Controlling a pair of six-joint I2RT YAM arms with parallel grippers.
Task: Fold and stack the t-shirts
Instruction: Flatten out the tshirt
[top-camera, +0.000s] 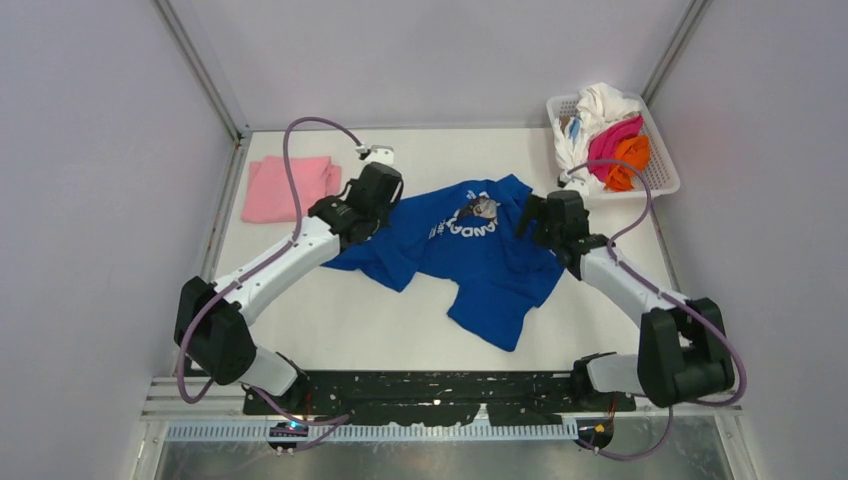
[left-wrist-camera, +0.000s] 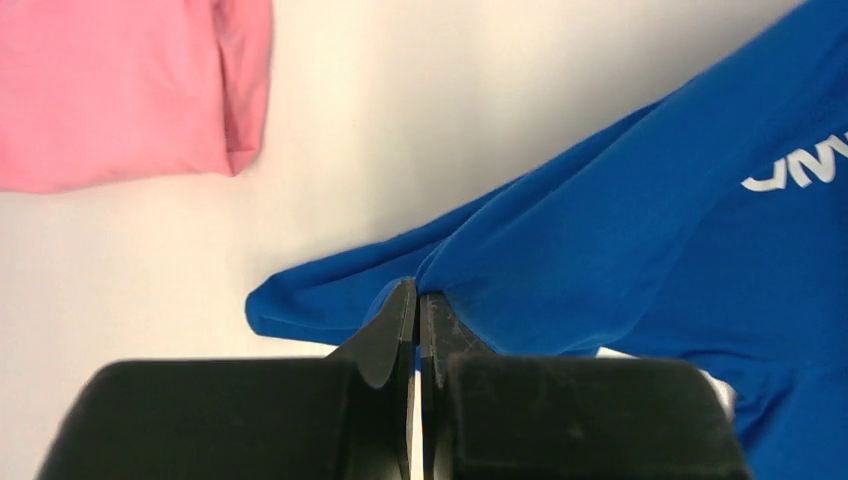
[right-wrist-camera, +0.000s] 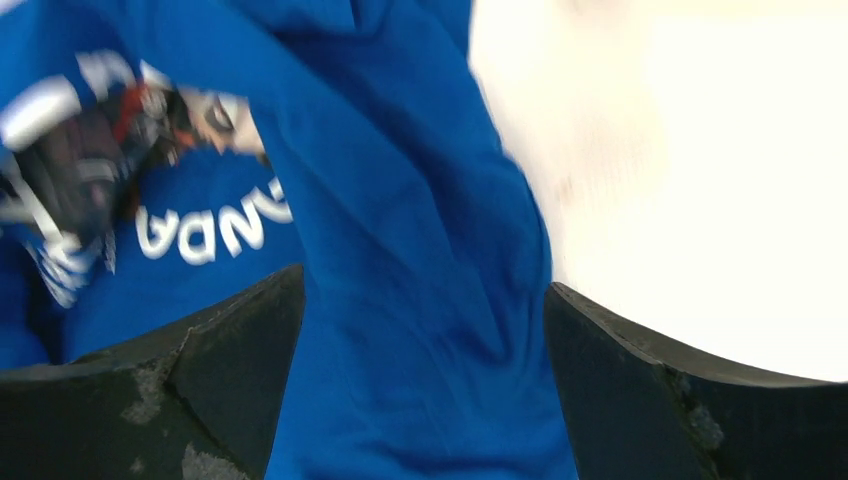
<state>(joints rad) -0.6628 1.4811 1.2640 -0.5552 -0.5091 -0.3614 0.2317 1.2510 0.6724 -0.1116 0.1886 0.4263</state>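
A royal blue t-shirt (top-camera: 470, 255) with white lettering and a dark face print lies crumpled in the middle of the table. My left gripper (left-wrist-camera: 418, 300) is shut on a fold at its left edge (left-wrist-camera: 560, 250); from above it sits at the shirt's upper left (top-camera: 378, 190). My right gripper (right-wrist-camera: 425, 310) is open, its jaws wide on either side of a ridge of blue cloth (right-wrist-camera: 400, 250) at the shirt's right side (top-camera: 545, 215). A folded light pink t-shirt (top-camera: 288, 187) lies at the far left and also shows in the left wrist view (left-wrist-camera: 110, 90).
A white mesh basket (top-camera: 660, 165) at the back right holds white (top-camera: 600, 105), magenta (top-camera: 612, 137) and orange (top-camera: 628, 160) t-shirts. Grey walls enclose the table on three sides. Bare table shows in front of the blue shirt.
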